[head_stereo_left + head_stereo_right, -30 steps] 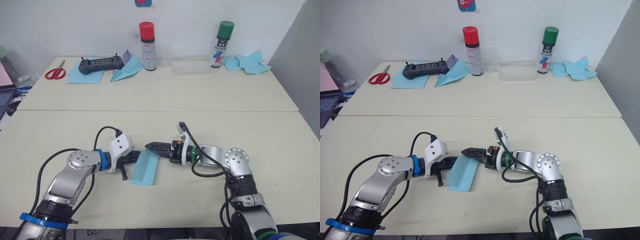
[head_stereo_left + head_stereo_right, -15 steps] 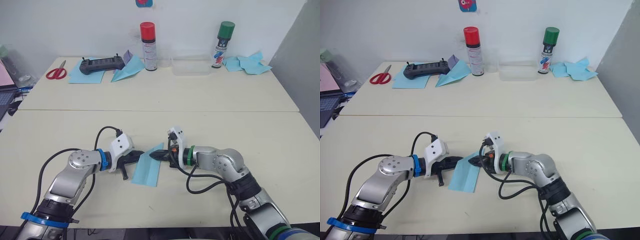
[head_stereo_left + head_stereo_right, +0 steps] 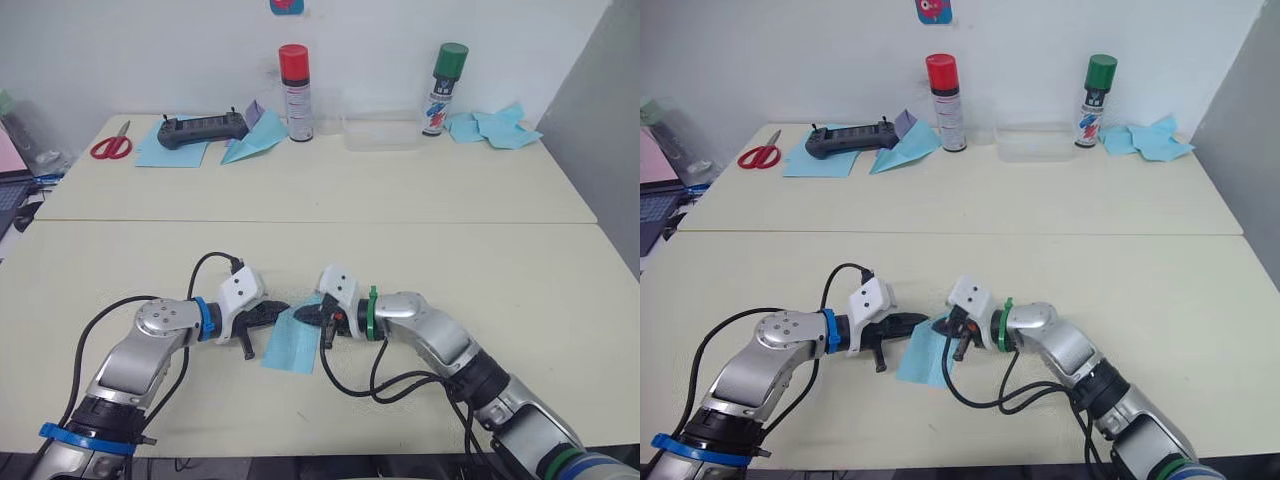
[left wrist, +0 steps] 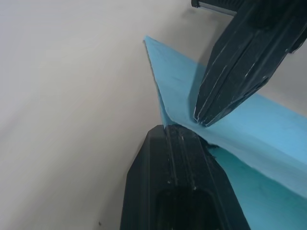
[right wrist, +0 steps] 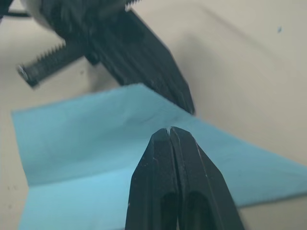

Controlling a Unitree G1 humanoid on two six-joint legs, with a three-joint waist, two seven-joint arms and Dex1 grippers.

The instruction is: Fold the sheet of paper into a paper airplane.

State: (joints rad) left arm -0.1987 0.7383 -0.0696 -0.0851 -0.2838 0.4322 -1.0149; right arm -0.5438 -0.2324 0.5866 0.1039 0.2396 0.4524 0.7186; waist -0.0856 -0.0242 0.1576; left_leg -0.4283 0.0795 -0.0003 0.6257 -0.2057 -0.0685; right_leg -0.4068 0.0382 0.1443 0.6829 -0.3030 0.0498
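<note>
The sheet of paper (image 3: 293, 342) is light blue, folded into a long strip, and lies on the near table between my two arms. My left gripper (image 3: 284, 309) is shut on the strip's far left edge, and a flap rises from its tip (image 4: 165, 127). From the other side, my right gripper (image 3: 302, 315) is shut with its tips pressed onto the top of the paper (image 5: 96, 124), almost touching the left fingers (image 5: 158, 76). I cannot tell whether the right tips pinch any paper. The sheet is not yet a paper airplane.
On the far table stand a red-capped spray can (image 3: 294, 90), a green-capped can (image 3: 443, 88) and a clear tub (image 3: 380, 132). A black controller (image 3: 200, 129), scissors (image 3: 112, 145), a blue paper dart with a purple scrap (image 3: 252, 140) and crumpled blue paper (image 3: 495, 127) lie there too.
My right gripper has moved left onto the paper and gone from open to shut. The paper's upper flap has lifted between the grippers. The left gripper has stayed put.
</note>
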